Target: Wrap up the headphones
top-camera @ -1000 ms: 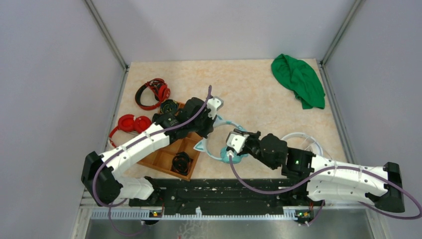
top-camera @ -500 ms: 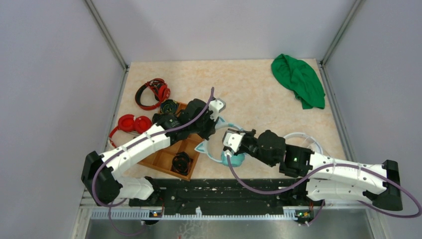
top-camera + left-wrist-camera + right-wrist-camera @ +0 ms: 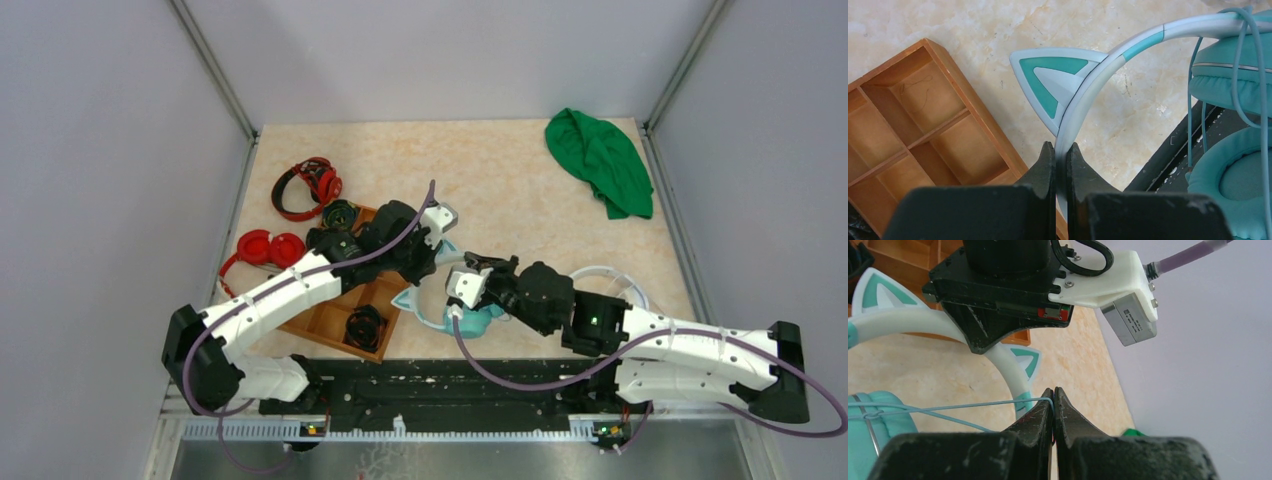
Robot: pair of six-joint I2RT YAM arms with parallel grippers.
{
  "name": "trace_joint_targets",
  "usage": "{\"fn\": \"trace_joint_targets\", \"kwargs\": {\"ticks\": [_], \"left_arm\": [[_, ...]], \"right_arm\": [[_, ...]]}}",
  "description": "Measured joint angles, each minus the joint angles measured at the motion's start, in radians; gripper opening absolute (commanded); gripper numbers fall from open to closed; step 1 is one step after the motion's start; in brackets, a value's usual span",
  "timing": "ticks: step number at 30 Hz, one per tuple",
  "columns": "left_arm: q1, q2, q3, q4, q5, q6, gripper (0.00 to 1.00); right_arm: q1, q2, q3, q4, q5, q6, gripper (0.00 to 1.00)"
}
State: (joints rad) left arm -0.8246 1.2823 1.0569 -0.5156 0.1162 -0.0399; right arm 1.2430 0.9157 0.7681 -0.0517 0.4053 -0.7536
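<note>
The teal headphones with cat ears hang lifted over the table's near middle. My left gripper is shut on the pale headband, just below one cat ear. Both teal ear cups show at the right of the left wrist view, with the thin cable looped over them. My right gripper is shut on that cable, which runs taut to the left past the headband. From above, the right gripper sits just right of the left gripper.
A wooden compartment tray holding black coiled cables lies under the left arm. Two red headphones lie at the left. White headphones sit beneath the right arm. A green cloth is at the far right corner.
The right gripper has drawn the cable up slightly. The headphones have shifted slightly toward the front. Both grips hold.
</note>
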Motion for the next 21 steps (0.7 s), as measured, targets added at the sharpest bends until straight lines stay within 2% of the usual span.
{"fn": "trace_joint_targets", "kwargs": {"ticks": [11, 21], "left_arm": [[-0.002, -0.016, -0.004, -0.006, -0.009, 0.052, 0.00], [-0.005, -0.016, -0.004, -0.021, 0.004, 0.084, 0.00]], "right_arm": [[0.003, -0.010, 0.048, -0.132, 0.039, -0.098, 0.00], [0.005, -0.003, 0.058, -0.150, 0.046, -0.202, 0.00]]}}
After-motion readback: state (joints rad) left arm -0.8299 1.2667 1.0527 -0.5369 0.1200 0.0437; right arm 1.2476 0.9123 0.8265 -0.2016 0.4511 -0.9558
